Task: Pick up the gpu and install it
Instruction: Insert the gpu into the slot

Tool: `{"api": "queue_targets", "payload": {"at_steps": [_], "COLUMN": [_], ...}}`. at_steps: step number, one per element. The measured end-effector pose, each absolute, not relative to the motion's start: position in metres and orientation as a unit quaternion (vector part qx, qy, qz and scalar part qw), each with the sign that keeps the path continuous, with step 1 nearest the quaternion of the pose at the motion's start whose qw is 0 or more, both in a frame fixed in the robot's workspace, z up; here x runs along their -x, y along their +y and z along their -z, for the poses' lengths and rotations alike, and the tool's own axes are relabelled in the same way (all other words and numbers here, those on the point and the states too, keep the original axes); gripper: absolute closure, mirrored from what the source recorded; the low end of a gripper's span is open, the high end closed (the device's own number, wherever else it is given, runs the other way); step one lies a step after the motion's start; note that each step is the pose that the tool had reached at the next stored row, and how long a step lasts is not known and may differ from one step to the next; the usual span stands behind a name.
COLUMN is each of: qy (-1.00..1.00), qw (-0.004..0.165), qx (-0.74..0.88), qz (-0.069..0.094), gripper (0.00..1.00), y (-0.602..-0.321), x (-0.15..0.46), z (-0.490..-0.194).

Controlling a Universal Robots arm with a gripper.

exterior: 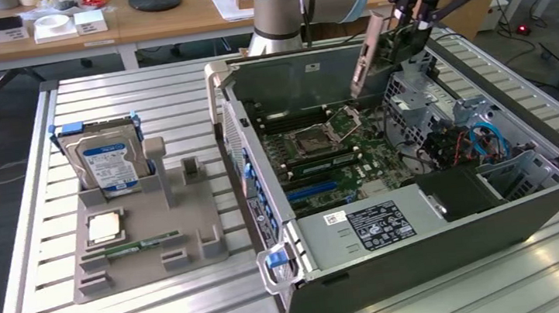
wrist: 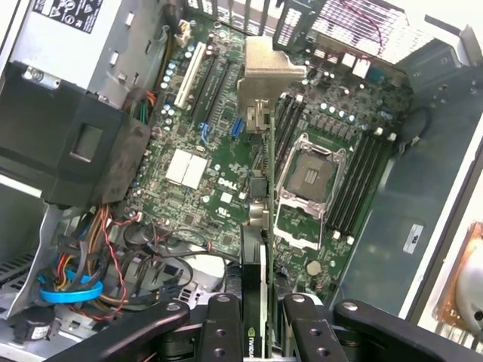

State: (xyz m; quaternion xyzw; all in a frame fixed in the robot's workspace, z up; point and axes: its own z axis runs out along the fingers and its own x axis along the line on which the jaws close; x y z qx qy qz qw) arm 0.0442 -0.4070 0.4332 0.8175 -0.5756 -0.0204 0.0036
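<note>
The gpu (exterior: 392, 45) is up in the air over the far end of the open computer case (exterior: 424, 242). The gripper (exterior: 426, 20) holds it. In the wrist view, the gripper (wrist: 260, 320) has a finger on each flat side of the card, pinching it tight.

The picking up is done. The step now is putting the card in. The gpu (wrist: 256, 264) is not in a slot yet. It hangs above the motherboard (wrist: 204, 170) and does not touch it.

I think the next move needs care. The bottom edge of the card has to line up with one of the long slots (wrist: 190, 72) on the board. Right now the card looks to be beside those slots, not over one. The card also has to go down straight, not tipped, and its metal end has to meet the wall of the case. A skewed push could hurt the card or the slot.

The card stands on its thin edge. In the wrist view you look down on that edge like a line. Its long way runs about level, from the gripper out to the silver bracket (wrist: 270, 72). In the exterior view, the bracket (exterior: 363, 62) is on the card's end toward the exterior view's left, and it leans a little.
</note>
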Motion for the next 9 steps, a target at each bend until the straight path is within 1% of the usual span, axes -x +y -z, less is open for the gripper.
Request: {"api": "queue_targets", "payload": {"at_steps": [9], "qy": [-0.619], "qw": [0.003], "qx": [-0.785], "qz": [0.020], "gripper": [0.74], "y": [-0.4070], "x": [-0.0436], "z": [-0.4328]}}
